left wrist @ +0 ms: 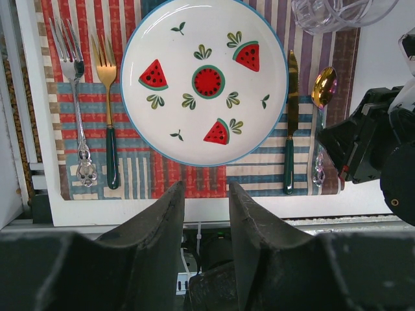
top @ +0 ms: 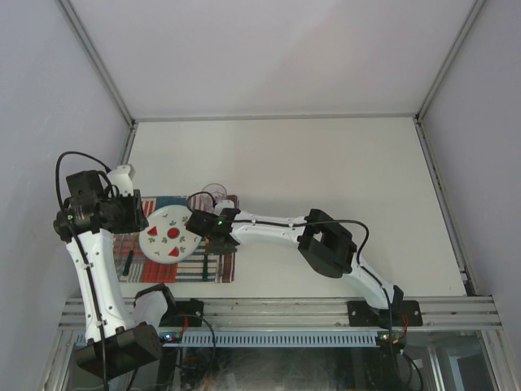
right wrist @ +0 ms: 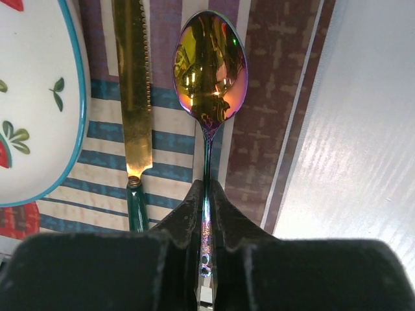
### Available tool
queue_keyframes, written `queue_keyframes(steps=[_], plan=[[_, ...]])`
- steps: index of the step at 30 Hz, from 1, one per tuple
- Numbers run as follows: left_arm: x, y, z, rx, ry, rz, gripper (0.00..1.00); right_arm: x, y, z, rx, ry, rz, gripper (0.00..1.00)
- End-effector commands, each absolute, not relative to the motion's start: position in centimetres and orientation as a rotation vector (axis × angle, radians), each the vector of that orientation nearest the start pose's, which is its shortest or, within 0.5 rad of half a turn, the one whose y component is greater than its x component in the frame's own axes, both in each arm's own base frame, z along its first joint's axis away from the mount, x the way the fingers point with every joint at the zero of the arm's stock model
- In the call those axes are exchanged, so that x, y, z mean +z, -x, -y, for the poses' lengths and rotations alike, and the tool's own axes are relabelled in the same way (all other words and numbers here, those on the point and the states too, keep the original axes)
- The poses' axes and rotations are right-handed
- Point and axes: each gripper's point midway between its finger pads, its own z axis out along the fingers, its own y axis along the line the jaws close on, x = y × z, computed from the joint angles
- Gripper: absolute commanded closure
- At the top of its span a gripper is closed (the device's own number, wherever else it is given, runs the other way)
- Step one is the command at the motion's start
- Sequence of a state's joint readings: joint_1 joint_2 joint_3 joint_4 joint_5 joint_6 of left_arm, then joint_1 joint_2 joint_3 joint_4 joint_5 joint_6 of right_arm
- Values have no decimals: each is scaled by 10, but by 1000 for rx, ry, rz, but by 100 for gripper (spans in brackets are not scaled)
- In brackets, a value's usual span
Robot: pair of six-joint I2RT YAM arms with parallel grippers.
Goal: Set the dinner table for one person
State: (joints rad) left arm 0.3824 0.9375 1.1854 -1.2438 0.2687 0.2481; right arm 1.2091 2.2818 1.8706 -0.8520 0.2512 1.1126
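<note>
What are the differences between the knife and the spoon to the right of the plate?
The knife has a gold blade and a dark green handle; the spoon has a shiny rainbow-coloured bowl. The knife lies free on the striped mat; the spoon's handle is clamped in the right gripper. The knife is beside the plate; the spoon is farther out. Both point the same way, side by side.

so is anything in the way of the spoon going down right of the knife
Nothing visible. The right gripper is shut on the spoon by its handle, and the spoon is over bare placemat just right of the knife, not touching it. The glass stands farther back, near the placemat's far corner.
</note>
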Motion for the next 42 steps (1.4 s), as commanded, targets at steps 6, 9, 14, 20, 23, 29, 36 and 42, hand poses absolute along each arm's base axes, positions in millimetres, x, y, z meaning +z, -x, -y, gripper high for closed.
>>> queue_keyframes(steps=[6, 9, 14, 20, 23, 29, 36, 42], plan=[[223, -190, -36, -87, 48, -2482, 62, 28, -182, -483, 344, 45, -2756, 100], [224, -189, -37, -79, 48, -2477, 62, 28, -182, -482, 341, 42, -2756, 100], [225, -188, -37, -74, 45, -2474, 62, 26, -181, -479, 327, 36, -2760, 100], [225, -189, -37, -76, 44, -2475, 62, 22, -180, -481, 332, 39, -2765, 100], [225, -189, -37, -75, 45, -2474, 62, 21, -181, -481, 331, 38, -2765, 87], [224, -189, -38, -70, 43, -2475, 62, 28, -184, -479, 326, 25, -2749, 59], [225, -191, -36, -87, 51, -2471, 62, 49, -192, -472, 322, 23, -2697, 0], [251, -209, -37, -91, 89, -2368, 61, 96, -202, -453, 269, 84, -2589, 0]])
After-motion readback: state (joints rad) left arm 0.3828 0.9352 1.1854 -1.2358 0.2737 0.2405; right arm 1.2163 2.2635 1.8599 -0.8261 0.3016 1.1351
